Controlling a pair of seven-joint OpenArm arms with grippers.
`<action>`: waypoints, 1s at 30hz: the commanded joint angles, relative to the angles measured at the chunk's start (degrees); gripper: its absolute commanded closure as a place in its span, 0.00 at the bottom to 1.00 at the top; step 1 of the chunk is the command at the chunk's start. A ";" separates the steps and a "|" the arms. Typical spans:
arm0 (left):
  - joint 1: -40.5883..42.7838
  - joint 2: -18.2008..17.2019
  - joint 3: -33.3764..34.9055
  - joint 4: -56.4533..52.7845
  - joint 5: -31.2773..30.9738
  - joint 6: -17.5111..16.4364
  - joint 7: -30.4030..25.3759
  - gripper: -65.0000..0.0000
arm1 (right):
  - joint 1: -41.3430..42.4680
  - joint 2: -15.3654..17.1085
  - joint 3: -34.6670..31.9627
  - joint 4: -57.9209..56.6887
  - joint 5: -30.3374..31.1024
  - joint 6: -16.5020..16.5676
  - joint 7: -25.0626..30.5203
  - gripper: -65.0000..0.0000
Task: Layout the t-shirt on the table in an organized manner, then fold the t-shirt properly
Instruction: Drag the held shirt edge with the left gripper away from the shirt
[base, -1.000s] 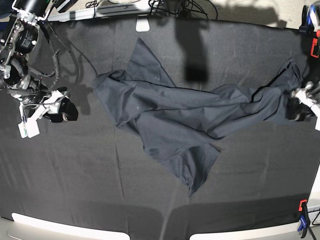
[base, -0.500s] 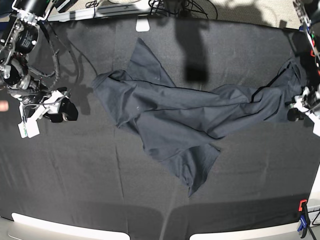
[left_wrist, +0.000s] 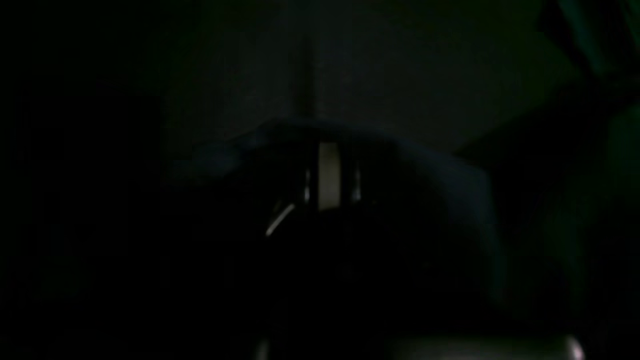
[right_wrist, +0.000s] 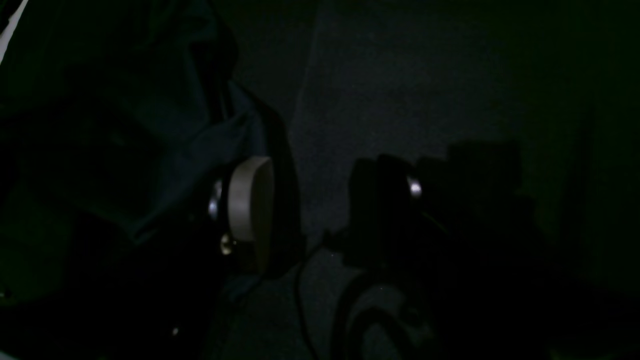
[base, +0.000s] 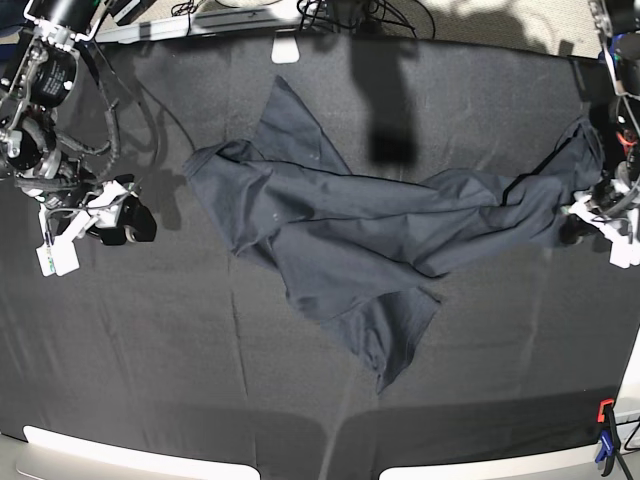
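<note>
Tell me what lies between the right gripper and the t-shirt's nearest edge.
Base view: only bare black table cloth separates the right gripper from the t-shirt.

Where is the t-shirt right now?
In the base view the t-shirt lies crumpled across the middle of the table, its right end by the left gripper.

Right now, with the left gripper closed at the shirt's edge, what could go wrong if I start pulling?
1. The left gripper has shut at the very edge of the t-shirt; a thin pinch may slip out.
2. The shirt is bunched and twisted, so pulling one end may drag the heap instead of spreading it.
3. The right gripper is open and off the shirt, so nothing anchors the far side.
</note>
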 joint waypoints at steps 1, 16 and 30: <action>-2.93 -1.73 -0.33 1.49 -0.09 -0.33 -2.86 1.00 | 0.79 0.87 0.26 0.92 1.40 0.44 1.20 0.51; -14.84 -1.11 -0.26 1.36 13.44 11.32 -8.61 1.00 | 0.76 0.50 0.26 0.92 0.85 4.13 1.18 0.51; -3.28 -9.66 -0.26 1.36 0.33 1.46 9.35 0.58 | 0.76 -4.48 0.26 0.92 -1.84 5.42 2.08 0.51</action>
